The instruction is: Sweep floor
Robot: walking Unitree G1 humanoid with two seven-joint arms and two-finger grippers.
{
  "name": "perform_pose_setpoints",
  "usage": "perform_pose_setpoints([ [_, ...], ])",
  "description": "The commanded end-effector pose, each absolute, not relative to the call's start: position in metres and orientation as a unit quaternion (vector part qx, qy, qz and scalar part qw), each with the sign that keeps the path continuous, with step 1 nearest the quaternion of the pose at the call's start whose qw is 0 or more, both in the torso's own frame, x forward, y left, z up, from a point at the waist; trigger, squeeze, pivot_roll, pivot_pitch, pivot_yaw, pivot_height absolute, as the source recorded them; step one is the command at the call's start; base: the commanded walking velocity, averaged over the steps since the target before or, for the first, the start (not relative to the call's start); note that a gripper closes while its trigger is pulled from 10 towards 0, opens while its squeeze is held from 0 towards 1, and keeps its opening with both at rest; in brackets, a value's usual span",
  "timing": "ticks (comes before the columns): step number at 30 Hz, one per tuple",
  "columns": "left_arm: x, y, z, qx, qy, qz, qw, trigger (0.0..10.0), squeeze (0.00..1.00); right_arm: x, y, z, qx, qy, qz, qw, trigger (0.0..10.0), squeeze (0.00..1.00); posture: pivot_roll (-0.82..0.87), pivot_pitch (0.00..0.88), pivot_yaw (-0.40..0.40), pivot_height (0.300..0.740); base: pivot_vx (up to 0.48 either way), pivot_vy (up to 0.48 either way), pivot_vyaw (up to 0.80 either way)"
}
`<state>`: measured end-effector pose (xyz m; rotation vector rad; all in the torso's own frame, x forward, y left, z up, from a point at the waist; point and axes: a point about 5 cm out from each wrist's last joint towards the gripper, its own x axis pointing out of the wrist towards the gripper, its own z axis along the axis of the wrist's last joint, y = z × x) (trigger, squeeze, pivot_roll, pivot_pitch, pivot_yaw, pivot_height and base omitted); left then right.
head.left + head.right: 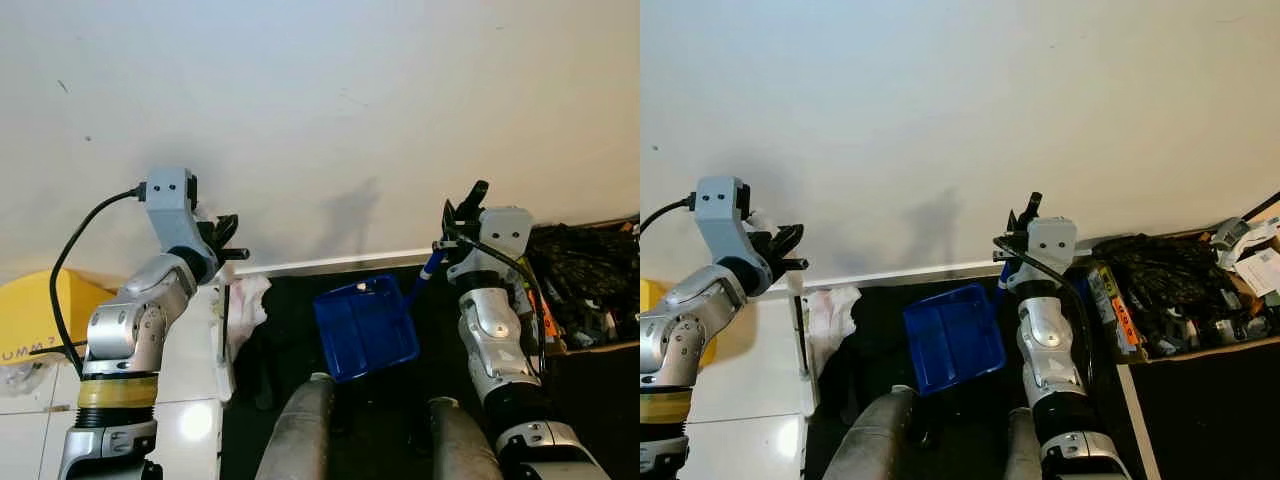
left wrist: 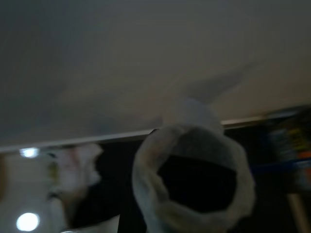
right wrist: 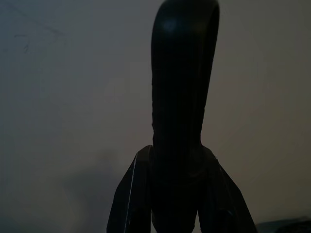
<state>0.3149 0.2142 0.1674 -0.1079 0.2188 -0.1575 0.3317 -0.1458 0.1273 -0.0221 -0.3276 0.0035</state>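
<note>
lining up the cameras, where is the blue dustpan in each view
Left eye: dustpan low, right of centre, beside the right gripper.
Right eye: low, just left of centre.
Left wrist: cannot tell; only a blurred blue streak at the far edge.
Right wrist: too dark to tell.
Shared landmark: white baseboard behind it.

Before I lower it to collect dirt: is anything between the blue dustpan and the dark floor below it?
No. The robot's grey legs are on the near side of the blue dustpan, which the right gripper holds by its handle. A white cloth lies further left.
</note>
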Motion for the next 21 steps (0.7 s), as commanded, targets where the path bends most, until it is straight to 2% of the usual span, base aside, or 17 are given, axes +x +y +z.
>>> perform_pose_setpoints([
  [1, 0.31, 0.225, 0.158, -0.015, 0.127, -0.056, 0.99, 10.0, 0.0, 0.333, -0.141, 0.133, -0.002, -0.184, 0.004, 0.983, 10.0, 0.0, 0.18, 0.285, 0.115, 0.74, 0.0, 0.0, 0.0],
  [5, 0.308, 0.228, 0.153, 0.0, 0.129, -0.048, 0.99, 10.0, 0.0, 0.341, -0.132, 0.142, 0.011, -0.19, 0.016, 0.982, 10.0, 0.0, 0.18, 0.291, 0.111, 0.74, 0.0, 0.0, 0.0],
  [10, 0.305, 0.235, 0.134, -0.107, 0.132, -0.042, 0.985, 10.0, 0.0, 0.349, -0.125, 0.149, 0.002, -0.191, 0.022, 0.981, 10.0, 0.0, 0.18, 0.308, 0.094, 0.74, 0.0, 0.0, 0.0],
  [11, 0.305, 0.235, 0.134, -0.107, 0.132, -0.042, 0.985, 10.0, 0.0, 0.349, -0.125, 0.149, 0.002, -0.191, 0.022, 0.981, 10.0, 0.0, 0.18, 0.308, 0.094, 0.74, 0.0, 0.0, 0.0],
  [13, 0.305, 0.24, 0.128, -0.168, 0.114, -0.047, 0.978, 10.0, 0.0, 0.351, -0.128, 0.152, -0.004, -0.195, 0.012, 0.981, 10.0, 0.0, 0.16, 0.324, 0.073, 0.74, 0.0, 0.0, 0.0],
  [14, 0.305, 0.24, 0.128, -0.168, 0.114, -0.047, 0.978, 10.0, 0.0, 0.351, -0.128, 0.152, -0.004, -0.195, 0.012, 0.981, 10.0, 0.0, 0.16, 0.324, 0.073, 0.74, 0.0, 0.0, 0.0],
  [16, 0.306, 0.245, 0.124, -0.194, 0.11, -0.041, 0.974, 10.0, 0.0, 0.352, -0.132, 0.153, -0.008, -0.198, 0.008, 0.98, 10.0, 0.0, 0.15, 0.328, 0.067, 0.74, 0.0, 0.0, 0.0],
  [17, 0.307, 0.252, 0.119, -0.232, 0.098, -0.042, 0.967, 10.0, 0.0, 0.35, -0.142, 0.157, -0.016, -0.207, 0.003, 0.978, 10.0, 0.0, 0.12, 0.338, 0.051, 0.74, 0.0, 0.0, 0.0],
  [18, 0.307, 0.252, 0.119, -0.232, 0.098, -0.042, 0.967, 10.0, 0.0, 0.35, -0.142, 0.157, -0.016, -0.207, 0.003, 0.978, 10.0, 0.0, 0.12, 0.338, 0.051, 0.74, 0.0, 0.0, 0.0],
  [21, 0.307, 0.255, 0.108, -0.257, 0.109, -0.054, 0.959, 10.0, 0.0, 0.346, -0.166, 0.165, -0.036, -0.222, -0.014, 0.974, 10.0, 0.0, 0.06, 0.353, 0.023, 0.74, 0.0, 0.0, 0.0],
])
